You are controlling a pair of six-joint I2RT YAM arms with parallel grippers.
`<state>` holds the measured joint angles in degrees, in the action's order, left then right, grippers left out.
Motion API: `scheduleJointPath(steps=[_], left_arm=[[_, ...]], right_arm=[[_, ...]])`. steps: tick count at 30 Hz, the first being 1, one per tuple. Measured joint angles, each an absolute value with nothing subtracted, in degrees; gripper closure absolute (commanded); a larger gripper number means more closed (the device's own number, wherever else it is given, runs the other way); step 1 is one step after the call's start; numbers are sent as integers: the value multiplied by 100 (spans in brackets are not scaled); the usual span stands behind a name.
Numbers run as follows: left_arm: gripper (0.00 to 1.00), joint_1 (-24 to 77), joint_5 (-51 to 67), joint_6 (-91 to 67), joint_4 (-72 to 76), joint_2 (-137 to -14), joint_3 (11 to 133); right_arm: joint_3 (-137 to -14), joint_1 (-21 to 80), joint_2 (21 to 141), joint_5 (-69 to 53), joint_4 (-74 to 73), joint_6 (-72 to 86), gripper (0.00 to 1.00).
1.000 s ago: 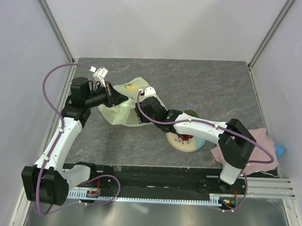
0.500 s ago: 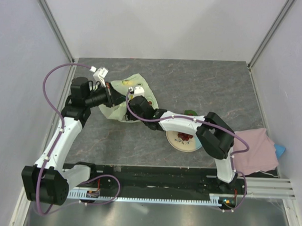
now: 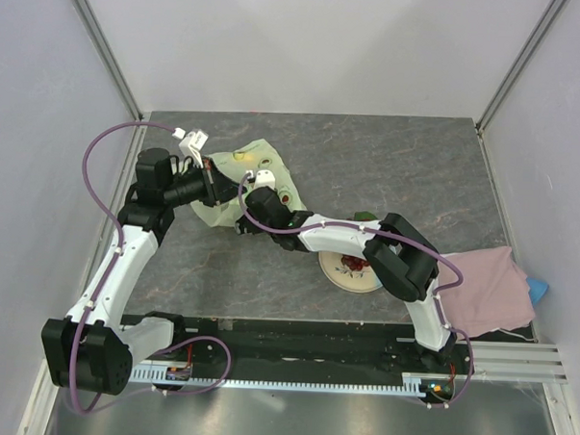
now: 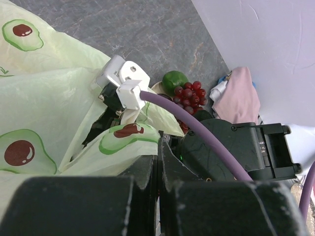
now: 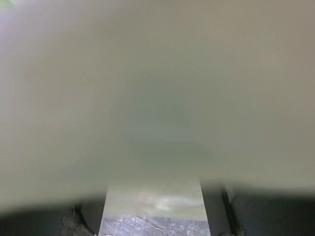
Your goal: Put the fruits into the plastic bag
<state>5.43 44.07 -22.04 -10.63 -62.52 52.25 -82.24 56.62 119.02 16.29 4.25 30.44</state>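
Grey marbled desk (image 3: 389,164) carries the pale green bag (image 3: 259,163) left of centre, and its avocado prints are clear only in the left wrist view. The left gripper (image 3: 207,178) has its jaws pressed together on the bag's edge. The right gripper (image 3: 247,216) is buried in the film. Its own camera gives a green blur above a strip of desk, and its jaws stand open. Grapes (image 4: 189,93) lie on the plate (image 3: 338,274), half hidden from above by the right arm. A green fruit (image 4: 173,79) seems to sit at the rim, near a pink cloth (image 3: 484,289).
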Motion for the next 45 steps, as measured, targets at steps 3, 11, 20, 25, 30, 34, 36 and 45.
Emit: scheduleJointPath(steps=[3, 11, 20, 25, 30, 34, 36, 45], left_arm=[[98, 541, 4405, -2204, -1063, -6252, 5225], [98, 543, 4405, -2204, -1063, -6252, 5225], [98, 519, 4399, -2204, -1066, -6252, 5225], [98, 493, 4399, -2204, -1070, -6252, 5225], [98, 484, 4399, -2204, -1068, -6252, 5225], [98, 484, 4397, -2202, -1068, -6252, 5225], [98, 484, 4394, -2202, -1068, -6252, 5225], [99, 484, 4388, -2204, -1068, -6252, 5225]], right_arm=[[-8246, 5662, 11902, 1627, 456, 3039, 21], [-8239, 5662, 11902, 1588, 624, 3024, 23], [-7472, 5706, 11522, 1352, 1120, 2641, 23], [-6565, 5841, 10724, 1170, 1422, 2322, 23], [-5996, 6108, 9865, 1079, 1651, 1984, 23], [-5651, 6342, 9238, 1033, 1868, 1806, 22], [-5454, 6418, 8917, 1002, 1973, 1754, 22], [-5135, 6353, 7625, 2276, 928, 1839, 25]])
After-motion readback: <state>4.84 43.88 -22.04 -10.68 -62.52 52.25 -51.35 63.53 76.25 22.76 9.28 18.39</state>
